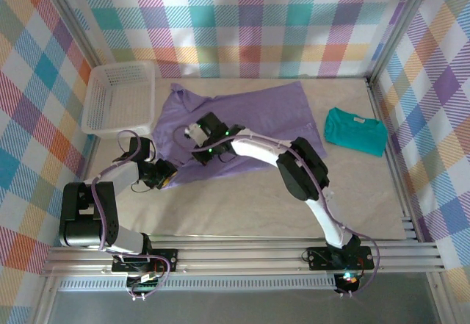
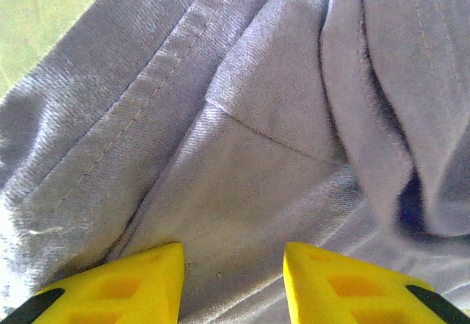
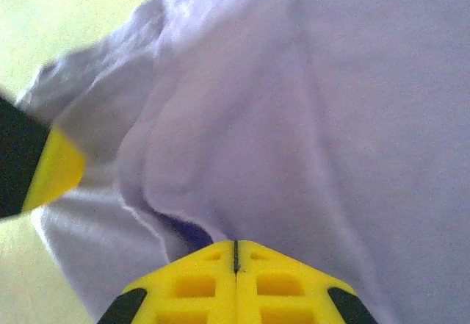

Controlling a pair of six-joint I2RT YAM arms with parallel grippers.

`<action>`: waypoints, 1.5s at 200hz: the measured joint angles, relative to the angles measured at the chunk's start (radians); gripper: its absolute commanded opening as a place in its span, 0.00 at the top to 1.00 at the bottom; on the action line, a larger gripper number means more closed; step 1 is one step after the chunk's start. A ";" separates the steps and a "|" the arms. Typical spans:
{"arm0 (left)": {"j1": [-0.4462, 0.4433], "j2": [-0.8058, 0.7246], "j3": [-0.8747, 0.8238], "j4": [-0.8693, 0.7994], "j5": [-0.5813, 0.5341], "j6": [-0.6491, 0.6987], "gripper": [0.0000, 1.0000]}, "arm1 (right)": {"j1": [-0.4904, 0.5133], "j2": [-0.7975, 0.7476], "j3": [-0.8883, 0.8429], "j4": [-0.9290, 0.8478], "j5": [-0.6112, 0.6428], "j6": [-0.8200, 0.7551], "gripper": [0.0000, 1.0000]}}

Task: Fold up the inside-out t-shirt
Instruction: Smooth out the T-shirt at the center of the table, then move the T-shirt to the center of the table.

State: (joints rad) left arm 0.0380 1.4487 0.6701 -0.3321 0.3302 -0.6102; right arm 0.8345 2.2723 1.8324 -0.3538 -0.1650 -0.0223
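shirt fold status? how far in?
Done: nothing folded yet. The shirt lies spread and rumpled on the table.
In hand: the right gripper is shut at a ridge of cloth, a pinch likely but not certain. The left gripper sits open over the hem.
Left: every fold.

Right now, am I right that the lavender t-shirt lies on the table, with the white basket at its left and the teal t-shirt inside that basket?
No: the teal t-shirt is not in the white basket; it lies on the table, right of the lavender t-shirt, as the top external view shows.
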 measured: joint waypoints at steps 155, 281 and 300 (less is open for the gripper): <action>0.000 -0.048 0.029 -0.006 -0.029 0.022 0.48 | -0.218 -0.203 -0.113 -0.224 0.066 0.268 0.58; -0.121 0.114 0.216 0.040 -0.071 0.021 0.46 | -0.701 -0.264 -0.427 -0.363 0.139 0.299 0.64; -0.121 0.116 0.183 0.044 -0.073 0.021 0.46 | -0.702 -0.272 -0.446 -0.381 0.152 0.299 0.64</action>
State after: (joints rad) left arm -0.0826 1.5642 0.8528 -0.2878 0.2569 -0.5892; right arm 0.1329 2.0003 1.3865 -0.7353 -0.0132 0.2771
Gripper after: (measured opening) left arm 0.542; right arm 0.361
